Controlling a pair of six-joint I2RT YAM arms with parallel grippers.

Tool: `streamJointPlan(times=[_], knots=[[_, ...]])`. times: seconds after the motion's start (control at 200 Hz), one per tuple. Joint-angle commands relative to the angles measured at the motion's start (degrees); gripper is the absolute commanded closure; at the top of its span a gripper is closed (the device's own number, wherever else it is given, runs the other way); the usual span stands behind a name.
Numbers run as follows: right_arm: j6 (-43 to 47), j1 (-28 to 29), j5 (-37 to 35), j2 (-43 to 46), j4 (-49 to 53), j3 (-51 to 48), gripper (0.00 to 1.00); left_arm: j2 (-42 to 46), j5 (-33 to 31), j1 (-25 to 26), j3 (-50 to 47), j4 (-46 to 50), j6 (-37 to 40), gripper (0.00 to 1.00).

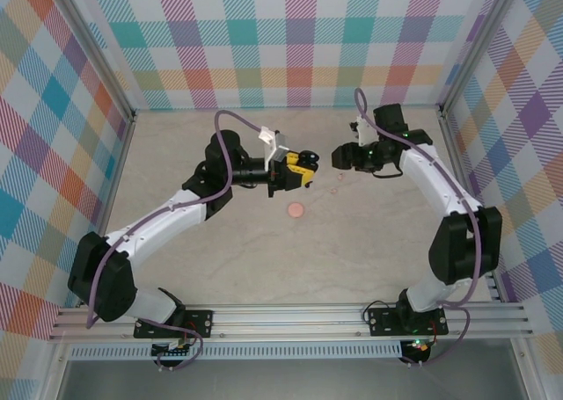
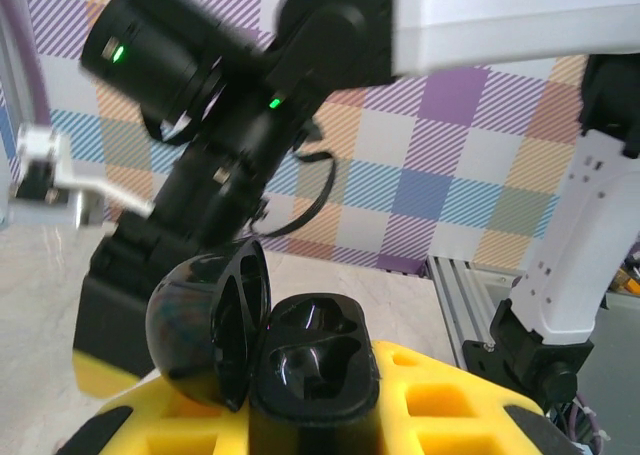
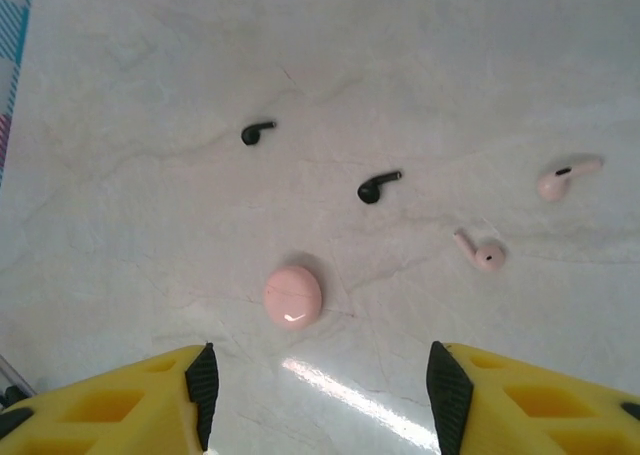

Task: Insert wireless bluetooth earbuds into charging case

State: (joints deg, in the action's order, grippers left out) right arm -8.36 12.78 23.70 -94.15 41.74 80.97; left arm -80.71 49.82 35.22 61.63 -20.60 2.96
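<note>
Held in my left gripper, black case gapes empty, lower centre; right gripper parted, empty-handed; four earbuds lie uninserted mid-frame.

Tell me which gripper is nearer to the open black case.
Left. The left gripper is shut on the black case itself; the right gripper hangs open and empty across a gap on the case's right.

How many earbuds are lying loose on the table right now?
4. Left black earbud and middle black earbud beyond the round pink case; lower pink earbud right of it; far-right pink earbud at the edge. None look hidden.
</note>
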Motion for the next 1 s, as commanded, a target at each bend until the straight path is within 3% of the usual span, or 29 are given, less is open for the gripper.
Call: streamJointPlan(times=[0.0,0.24,0.4,0.8,0.995], knots=[[0.82,0.21,5.22,-5.22,1.43,3.98,0.45,2.75,0.47,0.20,-1.31,1.81,-0.23,0.94],[2.82,1.35,9.70,-20.36,3.71,15.17,0.62,4.83,-0.25,0.29,-2.71,2.91,-0.70,0.94],[2.37,2.23,7.41,-29.54,8.18,24.47,0.71,5.46,-0.56,0.28,-3.09,3.61,-0.73,0.94],[-6.36,4.52,-0.24,-41.81,13.79,37.21,0.77,5.38,-0.68,0.24,-3.00,4.16,-0.39,0.94],[-7.16,6.22,-0.42,-45.81,15.28,41.70,0.82,5.47,-0.63,0.28,-3.00,4.34,-0.31,0.95]])
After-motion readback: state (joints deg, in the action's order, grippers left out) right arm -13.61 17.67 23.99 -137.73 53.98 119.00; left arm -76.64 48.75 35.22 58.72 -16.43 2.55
